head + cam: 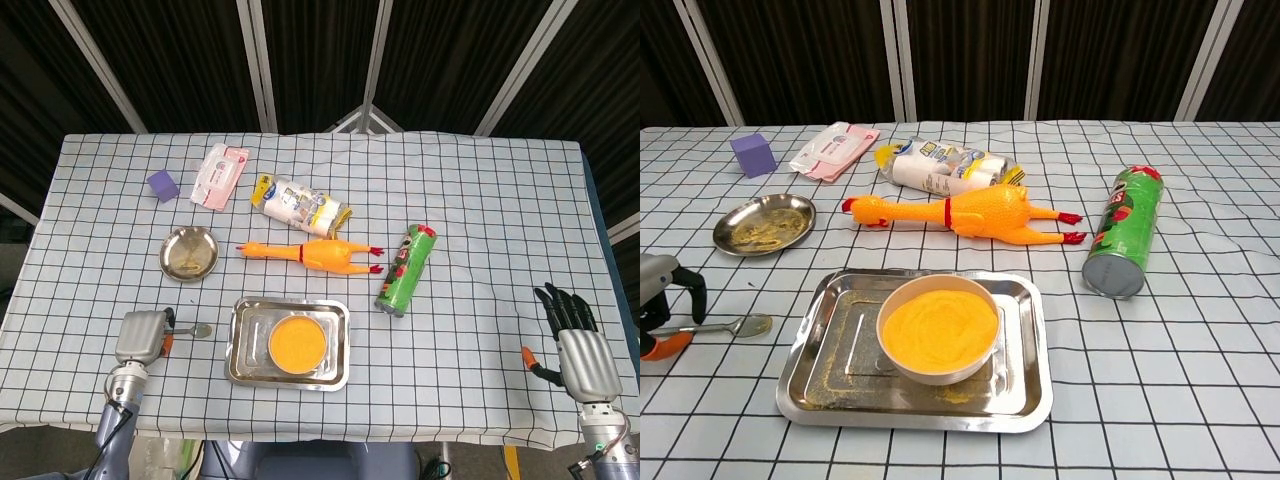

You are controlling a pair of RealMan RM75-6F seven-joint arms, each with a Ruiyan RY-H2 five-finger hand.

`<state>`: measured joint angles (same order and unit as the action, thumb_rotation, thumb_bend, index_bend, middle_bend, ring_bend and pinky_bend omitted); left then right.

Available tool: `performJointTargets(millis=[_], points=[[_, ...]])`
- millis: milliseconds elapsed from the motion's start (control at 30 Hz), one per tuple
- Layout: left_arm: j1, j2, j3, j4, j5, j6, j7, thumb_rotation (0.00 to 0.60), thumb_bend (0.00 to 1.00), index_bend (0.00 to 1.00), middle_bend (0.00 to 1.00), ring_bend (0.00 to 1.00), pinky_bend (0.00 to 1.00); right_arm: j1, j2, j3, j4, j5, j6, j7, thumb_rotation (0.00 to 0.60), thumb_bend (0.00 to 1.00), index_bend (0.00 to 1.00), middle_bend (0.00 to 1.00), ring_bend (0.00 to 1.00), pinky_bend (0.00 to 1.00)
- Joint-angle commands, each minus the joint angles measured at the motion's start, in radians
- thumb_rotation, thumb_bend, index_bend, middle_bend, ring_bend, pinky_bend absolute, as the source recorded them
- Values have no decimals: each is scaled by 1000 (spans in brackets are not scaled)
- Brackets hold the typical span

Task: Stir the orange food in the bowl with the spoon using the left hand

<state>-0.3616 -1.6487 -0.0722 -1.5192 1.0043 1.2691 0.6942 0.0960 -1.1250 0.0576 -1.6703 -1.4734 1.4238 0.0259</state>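
A white bowl of smooth orange food sits in a steel tray near the table's front edge. Left of the tray a metal spoon lies with its scoop toward the tray. My left hand covers the spoon's handle end, a dark finger curled over it and the orange thumb tip under it. My right hand rests far to the right by the table's edge, fingers spread and holding nothing; only the head view shows it.
A small steel plate with crumbs lies behind the spoon. Behind the tray lies a rubber chicken, with a green crisp can on its side to the right. A wipes pack, a purple cube and a plastic packet are further back.
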Motion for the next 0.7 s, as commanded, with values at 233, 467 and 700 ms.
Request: performJointTargets(millis=[233,467,700], points=[[1,-7,1,6,-5,1,2,600,604,505,1000,954,933,0,2,0,-2,0,0,2,600,370,0,0,0,0],[2,1,0,-3,8,8,-9,600,630,519,1000,954,933,-1,2,-1,-3,1,-1,1,600,370,0,0,0,0],[1,24,-8,-34,17,19,-9,600,643,521,1000,954,933,-1,3,0,-4,3,-1,3,600,370,0,0,0,0]])
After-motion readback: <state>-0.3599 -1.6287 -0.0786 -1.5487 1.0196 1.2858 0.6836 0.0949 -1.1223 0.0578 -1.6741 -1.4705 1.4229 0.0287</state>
